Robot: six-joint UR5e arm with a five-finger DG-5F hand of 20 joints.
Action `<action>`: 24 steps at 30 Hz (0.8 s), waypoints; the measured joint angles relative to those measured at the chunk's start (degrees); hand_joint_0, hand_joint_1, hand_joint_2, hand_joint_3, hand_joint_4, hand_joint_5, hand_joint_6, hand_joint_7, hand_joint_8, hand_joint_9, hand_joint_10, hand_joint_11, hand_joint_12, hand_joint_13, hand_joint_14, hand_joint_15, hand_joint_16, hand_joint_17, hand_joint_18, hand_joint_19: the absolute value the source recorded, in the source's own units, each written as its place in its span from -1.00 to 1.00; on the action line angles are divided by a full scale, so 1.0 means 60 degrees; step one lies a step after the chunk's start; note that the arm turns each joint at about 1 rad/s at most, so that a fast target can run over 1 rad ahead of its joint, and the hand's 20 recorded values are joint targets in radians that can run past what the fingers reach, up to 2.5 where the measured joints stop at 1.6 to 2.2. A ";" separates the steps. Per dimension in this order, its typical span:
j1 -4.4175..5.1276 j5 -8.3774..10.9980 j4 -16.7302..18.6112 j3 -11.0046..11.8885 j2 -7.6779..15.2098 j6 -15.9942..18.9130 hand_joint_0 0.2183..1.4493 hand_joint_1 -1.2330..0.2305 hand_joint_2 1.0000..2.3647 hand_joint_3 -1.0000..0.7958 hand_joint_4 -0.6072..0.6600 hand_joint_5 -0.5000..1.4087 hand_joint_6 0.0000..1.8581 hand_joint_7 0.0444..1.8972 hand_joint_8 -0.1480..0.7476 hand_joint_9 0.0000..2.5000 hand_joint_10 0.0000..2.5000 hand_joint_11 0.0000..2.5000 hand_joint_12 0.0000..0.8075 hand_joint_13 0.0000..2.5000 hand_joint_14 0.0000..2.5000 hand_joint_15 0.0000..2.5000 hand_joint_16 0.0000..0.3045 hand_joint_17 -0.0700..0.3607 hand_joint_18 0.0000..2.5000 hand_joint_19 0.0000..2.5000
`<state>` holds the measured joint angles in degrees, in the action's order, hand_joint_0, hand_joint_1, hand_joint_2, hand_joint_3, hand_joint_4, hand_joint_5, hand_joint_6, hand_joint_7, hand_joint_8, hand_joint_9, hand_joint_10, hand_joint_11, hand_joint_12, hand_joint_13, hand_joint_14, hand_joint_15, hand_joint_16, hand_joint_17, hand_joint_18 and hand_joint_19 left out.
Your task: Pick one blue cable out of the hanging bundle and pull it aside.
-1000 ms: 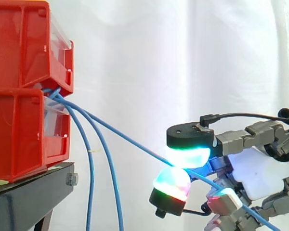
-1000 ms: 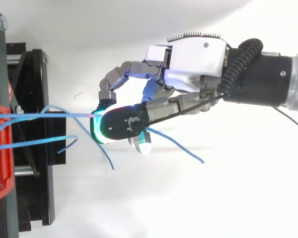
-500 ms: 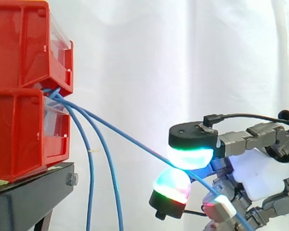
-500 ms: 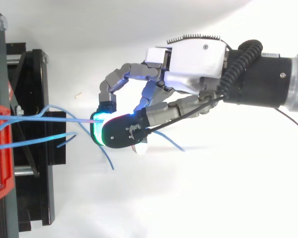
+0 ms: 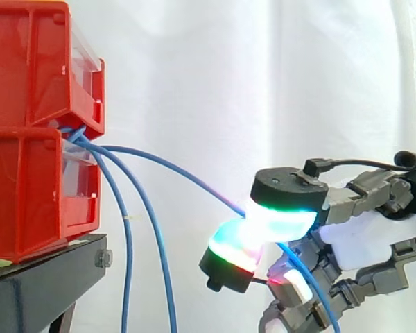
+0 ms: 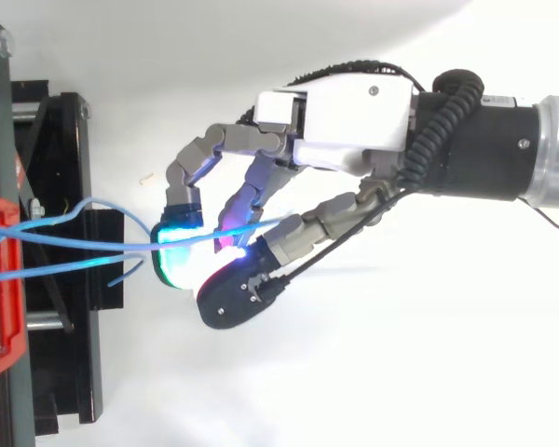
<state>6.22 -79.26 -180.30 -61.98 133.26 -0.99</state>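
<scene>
Three thin blue cables come out between the stacked red bins [image 5: 35, 125]. One blue cable [image 5: 201, 182] arches out to the right and runs between two glowing fingertips [image 5: 284, 220] of my hand [image 5: 371, 239], which is shut on it. Past the pinch the cable drops down along the curled fingers. In the top view the same cable [image 6: 112, 246] leads from the bins to the hand [image 6: 345, 102]. The other two blue cables [image 5: 128, 263] hang straight down beside the bins, well left of the hand.
The bins stand on a black stand [image 5: 41, 284] at the left; from above the stand [image 6: 65, 186] lies along the left edge. A white curtain is behind, and the arm enters from the right.
The hand has rolled and shifted slightly towards the bins. The pinched cable, straight and taut before, now bows upward in a slack arch. Its free end has swung in under the fingers.
</scene>
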 measured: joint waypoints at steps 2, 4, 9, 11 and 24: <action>-0.0004 -0.0051 0.0012 0.0001 0.0000 -0.0005 -0.45 -0.39 -1.00 -0.44 -0.14 -0.60 -0.02 -0.07 -0.24 -0.11 -0.98 -0.40 -0.30 -0.35 -0.98 -0.48 -0.69 -0.19 -0.54 -0.59; -0.0008 -0.0092 0.0016 0.0001 -0.0001 -0.0008 -0.50 -0.33 -1.00 -0.44 -0.13 -0.59 -0.03 -0.07 -0.22 -0.09 -0.98 -0.40 -0.27 -0.35 -0.98 -0.48 -0.68 -0.17 -0.54 -0.59; -0.0010 -0.0164 0.0021 0.0005 -0.0003 -0.0010 -0.57 -0.16 -1.00 -0.44 -0.08 -0.59 -0.06 -0.09 -0.17 -0.08 -0.98 -0.41 -0.23 -0.33 -0.98 -0.48 -0.66 -0.13 -0.53 -0.58; -0.0011 -0.0173 0.0021 0.0006 -0.0002 -0.0010 -0.56 -0.04 -1.00 -0.44 -0.08 -0.59 -0.06 -0.11 -0.17 -0.06 -0.98 -0.41 -0.24 -0.33 -0.98 -0.47 -0.65 -0.13 -0.53 -0.58; -0.0012 -0.0179 0.0021 0.0050 -0.0003 -0.0030 -0.43 0.02 -0.98 -0.22 -0.12 -0.59 -0.07 0.01 -0.18 -0.03 -0.98 -0.38 -0.26 -0.32 -0.98 -0.46 -0.68 -0.16 -0.57 -0.53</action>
<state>6.15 -80.33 -180.18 -61.68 133.25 -1.17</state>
